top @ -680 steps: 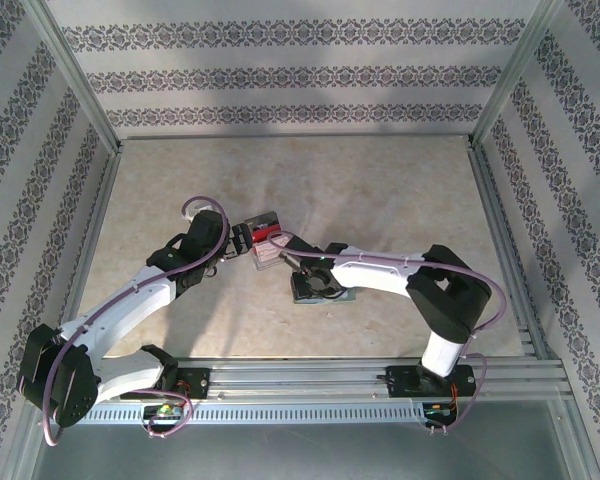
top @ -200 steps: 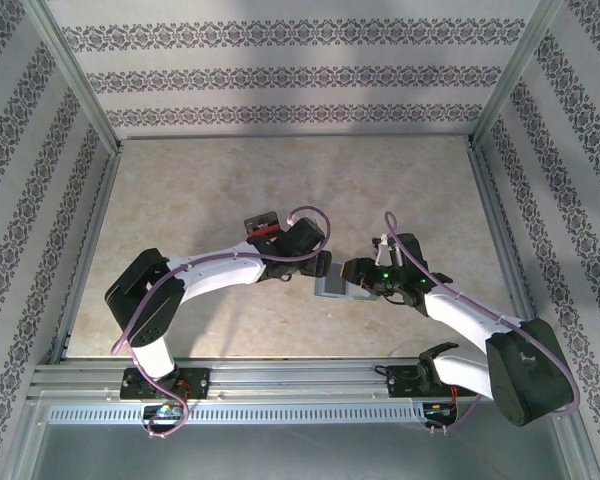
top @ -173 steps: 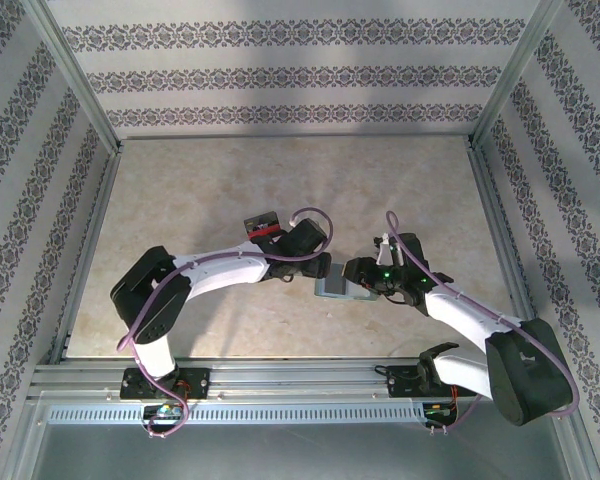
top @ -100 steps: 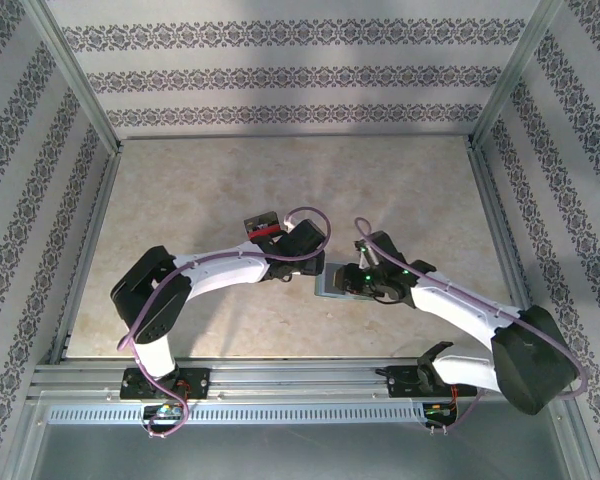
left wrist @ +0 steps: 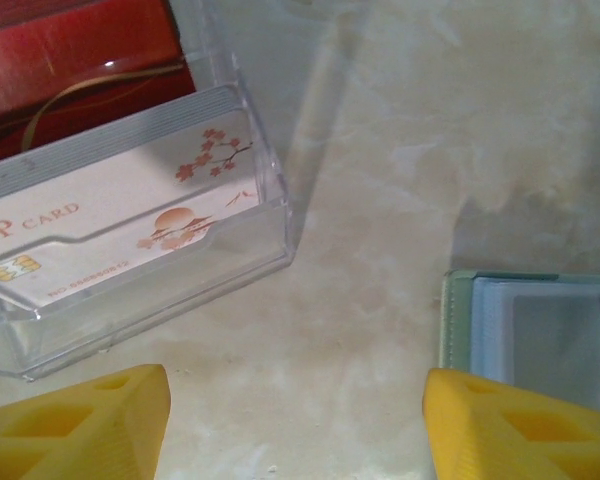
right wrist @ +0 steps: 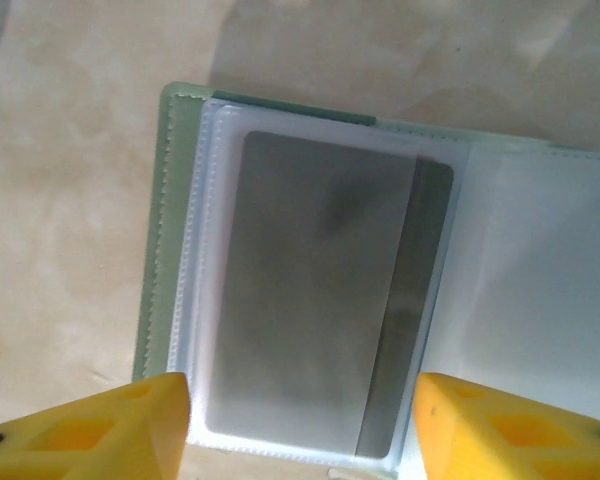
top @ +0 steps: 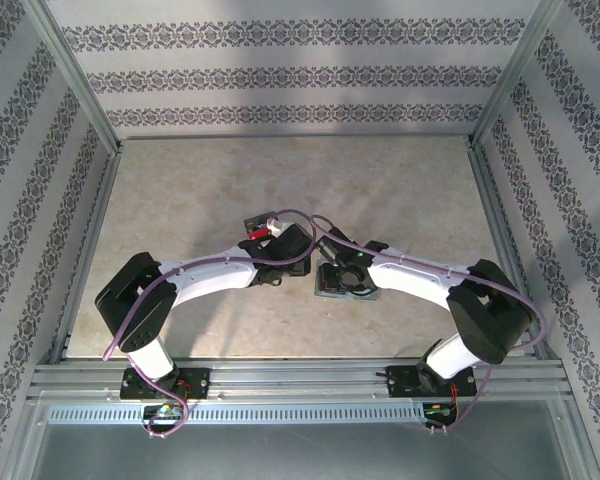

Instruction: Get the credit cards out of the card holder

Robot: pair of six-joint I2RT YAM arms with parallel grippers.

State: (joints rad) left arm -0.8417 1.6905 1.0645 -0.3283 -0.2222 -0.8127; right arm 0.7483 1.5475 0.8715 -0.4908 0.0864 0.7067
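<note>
Left wrist view, from the left: a clear plastic tray (left wrist: 150,310) holds a white printed card (left wrist: 110,240), with red contents behind it. The fingers of the left gripper (left wrist: 295,430) stand apart over the bare table (left wrist: 380,180), holding nothing. At right, a corner of the card holder (left wrist: 525,330) lies flat on the table.

Right wrist view: the card holder lies open with a dark grey credit card (right wrist: 310,290) seated in its clear sleeve. The right gripper (right wrist: 300,425) has its jaws apart, straddling the sleeve's near edge. Contact cannot be told.

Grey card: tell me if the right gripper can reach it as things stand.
Likely yes: the right gripper hangs open just above the card holder, nothing between; the grey card sits partly sleeved.
</note>
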